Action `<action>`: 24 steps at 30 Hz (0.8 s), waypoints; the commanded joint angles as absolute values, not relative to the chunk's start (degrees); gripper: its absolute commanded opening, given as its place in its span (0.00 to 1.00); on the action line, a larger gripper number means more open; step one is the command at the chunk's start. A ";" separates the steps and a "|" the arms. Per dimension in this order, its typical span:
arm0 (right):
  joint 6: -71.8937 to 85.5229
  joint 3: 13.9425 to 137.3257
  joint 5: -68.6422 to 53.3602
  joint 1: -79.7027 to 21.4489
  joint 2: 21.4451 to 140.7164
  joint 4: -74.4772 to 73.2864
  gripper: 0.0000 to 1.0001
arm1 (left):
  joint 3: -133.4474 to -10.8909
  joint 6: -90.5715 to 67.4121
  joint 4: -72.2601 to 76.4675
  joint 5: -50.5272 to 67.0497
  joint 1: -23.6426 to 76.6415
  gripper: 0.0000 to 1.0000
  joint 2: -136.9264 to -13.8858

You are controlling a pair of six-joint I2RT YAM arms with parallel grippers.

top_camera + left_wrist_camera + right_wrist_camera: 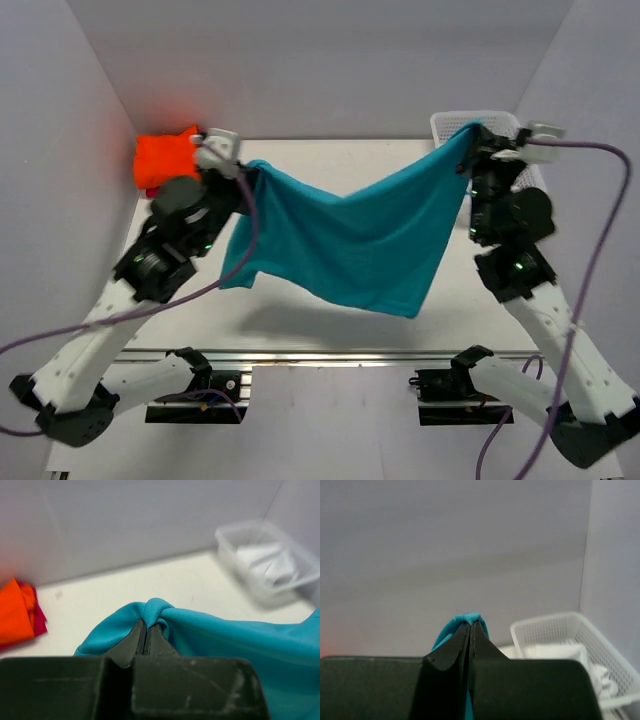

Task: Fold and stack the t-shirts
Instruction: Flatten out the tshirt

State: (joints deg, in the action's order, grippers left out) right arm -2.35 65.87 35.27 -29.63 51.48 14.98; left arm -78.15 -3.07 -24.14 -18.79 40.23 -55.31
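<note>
Since the left gripper [244, 171] and right gripper [473, 132] are each clamped tight on a corner, the teal t-shirt [350, 235] hangs spread across mid-frame above the table [330, 165], likely ready to lay flat for folding.

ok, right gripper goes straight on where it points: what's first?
Probably the back wall. The right gripper, shut on the teal t-shirt, aims at it; the white basket sits lower right, seemingly off that line.

Legible markings: none.
No text, brand, number or sign can be read in any view. The teal t-shirt [350, 235] shows plain cloth. The white basket [265, 560], at 2 o'clock, is too blurred to resolve.
</note>
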 commanded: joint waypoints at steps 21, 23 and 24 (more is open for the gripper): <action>9.58 97.74 30.42 -18.72 116.11 -6.24 0.90 | -106.54 -13.44 -37.97 -17.58 23.65 1.00 -118.75; 9.75 96.42 27.18 -18.81 113.57 -7.12 0.90 | -100.66 -15.80 -37.45 -19.77 22.85 1.00 -115.24; 10.10 94.59 26.38 -18.81 112.77 -7.29 0.90 | -98.29 -16.78 -37.44 -19.78 22.16 1.00 -111.22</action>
